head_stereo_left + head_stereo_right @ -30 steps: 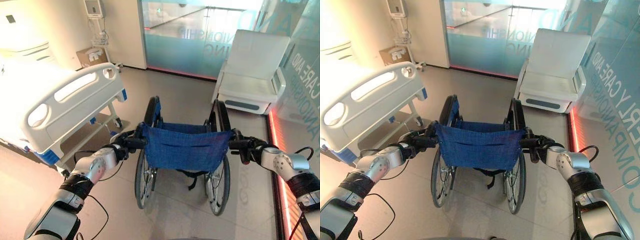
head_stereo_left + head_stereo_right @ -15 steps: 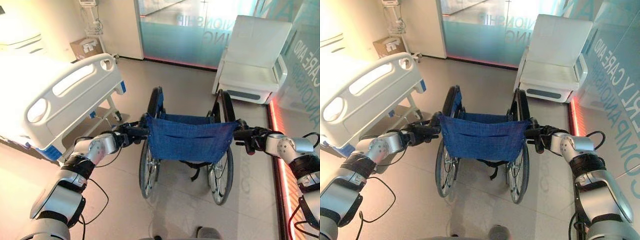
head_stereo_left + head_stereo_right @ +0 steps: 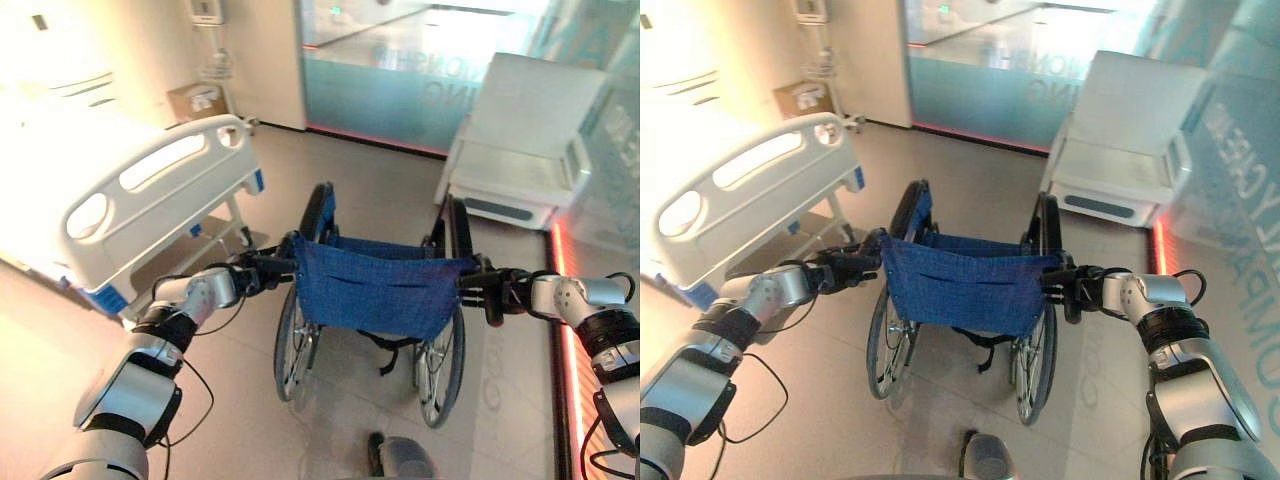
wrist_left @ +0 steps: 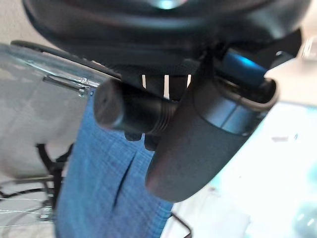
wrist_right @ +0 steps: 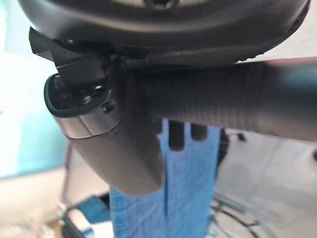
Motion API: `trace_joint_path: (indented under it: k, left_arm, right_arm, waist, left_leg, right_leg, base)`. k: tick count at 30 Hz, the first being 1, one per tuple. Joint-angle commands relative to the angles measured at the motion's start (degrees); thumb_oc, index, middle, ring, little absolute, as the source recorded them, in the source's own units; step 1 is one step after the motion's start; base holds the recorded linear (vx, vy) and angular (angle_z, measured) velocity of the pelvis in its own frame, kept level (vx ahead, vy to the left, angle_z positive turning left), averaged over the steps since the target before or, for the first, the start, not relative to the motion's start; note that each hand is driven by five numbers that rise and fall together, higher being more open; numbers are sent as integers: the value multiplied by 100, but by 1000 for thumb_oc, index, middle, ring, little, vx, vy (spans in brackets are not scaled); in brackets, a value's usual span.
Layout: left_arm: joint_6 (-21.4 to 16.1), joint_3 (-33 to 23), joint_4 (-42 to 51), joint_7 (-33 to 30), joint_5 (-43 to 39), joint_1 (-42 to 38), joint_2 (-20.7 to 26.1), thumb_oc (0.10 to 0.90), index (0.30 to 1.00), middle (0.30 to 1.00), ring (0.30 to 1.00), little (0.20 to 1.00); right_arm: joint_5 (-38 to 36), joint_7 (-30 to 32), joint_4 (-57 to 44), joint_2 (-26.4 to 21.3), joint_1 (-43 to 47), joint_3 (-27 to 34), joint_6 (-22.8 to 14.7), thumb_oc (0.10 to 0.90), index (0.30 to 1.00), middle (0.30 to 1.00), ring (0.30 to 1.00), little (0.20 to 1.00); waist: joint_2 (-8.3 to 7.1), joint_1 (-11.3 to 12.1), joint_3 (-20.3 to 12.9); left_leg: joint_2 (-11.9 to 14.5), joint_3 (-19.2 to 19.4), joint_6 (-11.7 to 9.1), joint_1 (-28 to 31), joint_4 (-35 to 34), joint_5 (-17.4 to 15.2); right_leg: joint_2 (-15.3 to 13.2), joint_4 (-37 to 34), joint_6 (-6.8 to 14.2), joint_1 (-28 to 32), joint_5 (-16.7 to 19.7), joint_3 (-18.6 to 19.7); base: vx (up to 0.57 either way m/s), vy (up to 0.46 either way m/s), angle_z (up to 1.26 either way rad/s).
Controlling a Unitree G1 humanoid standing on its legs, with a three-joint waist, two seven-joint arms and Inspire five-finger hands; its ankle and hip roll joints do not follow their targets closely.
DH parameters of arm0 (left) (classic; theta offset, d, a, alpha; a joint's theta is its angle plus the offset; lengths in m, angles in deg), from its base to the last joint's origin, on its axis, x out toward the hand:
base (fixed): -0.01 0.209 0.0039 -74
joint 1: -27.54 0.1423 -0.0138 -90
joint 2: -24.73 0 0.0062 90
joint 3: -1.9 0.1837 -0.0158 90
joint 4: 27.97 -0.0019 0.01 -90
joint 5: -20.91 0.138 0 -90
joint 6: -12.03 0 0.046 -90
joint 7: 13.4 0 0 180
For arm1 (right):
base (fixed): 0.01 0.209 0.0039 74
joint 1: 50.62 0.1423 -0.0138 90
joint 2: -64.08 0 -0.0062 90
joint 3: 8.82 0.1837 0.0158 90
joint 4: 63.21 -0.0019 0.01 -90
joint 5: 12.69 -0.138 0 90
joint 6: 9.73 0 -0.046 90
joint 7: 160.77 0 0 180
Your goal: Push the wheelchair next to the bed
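A wheelchair [image 3: 375,290] with a blue fabric backrest and black wheels stands in the middle of the floor, seen from behind. My left hand [image 3: 252,275] is curled round its left push handle [image 4: 133,111], the thumb [image 4: 198,144] wrapped over it. My right hand [image 3: 500,293] is curled round the right push handle [image 5: 247,99] in the same way. The white hospital bed [image 3: 130,195] with its footboard and side rail stands to the left of the wheelchair, a short gap between them.
A white armchair [image 3: 520,150] stands ahead to the right, against a frosted glass wall [image 3: 400,70]. A cardboard box [image 3: 197,101] and a unit on a wheeled stand sit in the far left corner. Open floor lies ahead between bed and armchair.
The whole picture has shifted, so the camera moved. The wheelchair has rolled a little forward with both hands still on its handles, and sits slightly nearer the bed's foot end.
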Motion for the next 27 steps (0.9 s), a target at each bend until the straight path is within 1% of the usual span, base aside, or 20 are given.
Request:
trace_joint_path:
  k: [1, 2, 3, 4, 5, 7, 8, 9, 10, 11, 12, 13, 14, 15, 16, 19, 21, 24, 26, 27]
  left_arm:
    - [-310, 105, 52, 63, -127, -479, -498, 400, 300, 300, 300, 300]
    - [-388, 91, 101, 22, -173, -415, -484, 400, 300, 300, 300, 300]
    - [-410, 63, 132, 5, -219, -381, -446, 400, 300, 300, 300, 300]
    - [-411, 57, 136, 4, -220, -377, -433, 400, 300, 300, 300, 300]
    - [-374, 0, 174, 20, -227, -357, -350, 400, 300, 300, 300, 300]
    - [-367, -35, 188, 37, -209, -334, -316, 400, 300, 300, 300, 300]
    - [-371, -84, 178, 117, -169, -309, -259, 400, 300, 300, 300, 300]
    - [-375, -93, 177, 120, -177, -304, -246, 400, 300, 300, 300, 300]
    - [-373, -155, 159, 208, -153, -263, -140, 400, 300, 300, 300, 300]
    - [-366, -169, 158, 221, -148, -256, -122, 400, 300, 300, 300, 300]
    - [-363, -217, 143, 270, -157, -208, -43, 400, 300, 300, 300, 300]
    - [-363, -222, 141, 276, -155, -198, -37, 400, 300, 300, 300, 300]
    - [-353, -252, 157, 312, -218, -135, 62, 400, 300, 300, 300, 300]
    - [-349, -258, 167, 309, -236, -121, 76, 400, 300, 300, 300, 300]
    - [-299, -298, 244, 268, -290, -62, 142, 400, 300, 300, 300, 300]
    - [-183, -403, 316, 201, -283, 56, 230, 400, 300, 300, 300, 300]
    - [-74, -462, 314, 134, -255, 72, 254, 400, 300, 300, 300, 300]
    - [4, -486, 144, 124, -255, 30, 307, 400, 300, 300, 300, 300]
    - [4, -402, 45, 169, -213, -95, 296, 400, 300, 300, 300, 300]
    - [-39, -312, -2, 155, -202, -213, 267, 400, 300, 300, 300, 300]
  right_arm:
    - [-64, -549, 59, 607, 910, -443, -680, 400, 300, 300, 300, 300]
    - [-89, -511, -21, 600, 882, -531, -718, 400, 300, 300, 300, 300]
    - [-122, -515, -72, 575, 878, -580, -723, 400, 300, 300, 300, 300]
    - [-137, -516, -81, 570, 880, -586, -721, 400, 300, 300, 300, 300]
    - [-160, -497, -114, 542, 900, -621, -717, 400, 300, 300, 300, 300]
    - [-103, -518, -123, 553, 905, -633, -718, 400, 300, 300, 300, 300]
    - [-38, -474, -105, 597, 965, -649, -736, 400, 300, 300, 300, 300]
    - [-28, -468, -100, 608, 983, -654, -732, 400, 300, 300, 300, 300]
    - [-37, -425, -66, 656, 1087, -677, -695, 400, 300, 300, 300, 300]
    - [-44, -399, -70, 663, 1105, -687, -685, 400, 300, 300, 300, 300]
    - [-82, -354, -102, 662, 1165, -724, -633, 400, 300, 300, 300, 300]
    - [-97, -339, -111, 658, 1169, -733, -623, 400, 300, 300, 300, 300]
    - [-101, -325, -185, 616, 1155, -790, -587, 400, 300, 300, 300, 300]
    - [-105, -322, -202, 607, 1144, -799, -584, 400, 300, 300, 300, 300]
    - [-123, -327, -301, 557, 1052, -815, -576, 400, 300, 300, 300, 300]
    - [2, -589, -381, 457, 867, -755, -514, 400, 300, 300, 300, 300]
    - [112, -788, -326, 478, 812, -731, -493, 400, 300, 300, 300, 300]
    - [286, -1015, -243, 604, 693, -680, -529, 400, 300, 300, 300, 300]
    - [224, -940, -309, 676, 534, -616, -670, 400, 300, 300, 300, 300]
    - [154, -818, -378, 721, 465, -563, -775, 400, 300, 300, 300, 300]
  waist:
    - [549, 196, -318]
    - [475, 281, -238]
    - [402, 338, -159]
    - [372, 343, -157]
    - [323, 470, 20]
    - [306, 547, 115]
    - [323, 656, 249]
    - [324, 680, 283]
    - [378, 782, 387]
    - [392, 808, 410]
    - [483, 942, 462]
    - [489, 963, 473]
    - [579, 1121, 479]
    - [574, 1148, 484]
    - [597, 1255, 471]
    - [659, 1367, 371]
    - [647, 1424, 293]
    - [545, 1551, 118]
    - [429, 1639, 34]
    - [346, 1683, 3]
  left_leg:
    - [-269, 578, -143, 763, 1756, 499]
    - [-294, 641, -289, 154, 3033, 892]
    - [-277, 747, -350, -317, 3838, 1011]
    - [-291, 759, -353, -418, 3921, 1053]
    - [-16, 901, -359, -1049, 4356, 1028]
    - [104, 909, -292, -1315, 4189, 964]
    - [181, 886, -214, -1454, 3509, 933]
    - [189, 895, -201, -1434, 3360, 931]
    - [240, 924, -207, -1550, 2538, 1110]
    - [253, 931, -229, -1559, 2347, 1181]
    - [275, 834, -330, -1834, 1546, 1560]
    - [262, 817, -358, -1837, 1387, 1640]
    - [315, 711, -480, -2157, 561, 2081]
    - [310, 708, -498, -2161, 418, 2156]
    - [372, 816, -563, -2363, -152, 2379]
    - [475, 1032, -597, -2468, -499, 2432]
    - [444, 1065, -494, -2349, -554, 2202]
    - [301, 941, -272, -2159, -160, 1756]
    - [109, 920, -74, -2119, 74, 1417]
    - [-33, 927, 49, -2113, 227, 1239]
  right_leg:
    - [480, -1487, -41, 37, 1425, -99]
    - [470, -1468, -199, 279, 1246, -80]
    - [432, -1430, -287, 427, 1148, -71]
    - [406, -1428, -300, 436, 1142, -73]
    - [402, -1348, -389, 728, 969, -131]
    - [393, -1306, -400, 866, 898, -125]
    - [433, -1246, -381, 1039, 778, -57]
    - [440, -1228, -375, 1073, 749, -36]
    - [553, -1152, -364, 1173, 657, 93]
    - [582, -1132, -365, 1202, 626, 122]
    - [740, -1128, -361, 1347, 542, 233]
    - [752, -1127, -358, 1381, 521, 244]
    - [898, -1221, -368, 1640, 437, 347]
    - [899, -1247, -370, 1701, 418, 365]
    - [965, -1319, -380, 1979, 311, 450]
    - [1010, -1323, -403, 2325, -1, 521]
    - [923, -1304, -339, 2428, -127, 514]
    - [658, -1262, -153, 2658, -354, 395]
    - [414, -1142, 35, 2777, -328, 248]
    - [201, -831, 191, 2779, -157, 117]
  base:
    - [314, -280, 4]
    - [243, -228, -25]
    - [227, -207, -26]
    - [247, -174, -22]
    - [251, -123, -39]
    - [255, -61, -41]
    - [228, 11, -18]
    - [395, 54, -23]
    - [267, 54, -16]
    - [431, 117, -22]
    - [295, 85, -17]
    - [537, 151, -24]
    - [394, 97, -16]
    - [643, 160, -17]
    - [400, 94, -13]
    - [572, 160, -44]
    - [462, 174, -53]
    - [392, 177, -50]
    - [419, 216, -57]
    - [388, 228, -43]
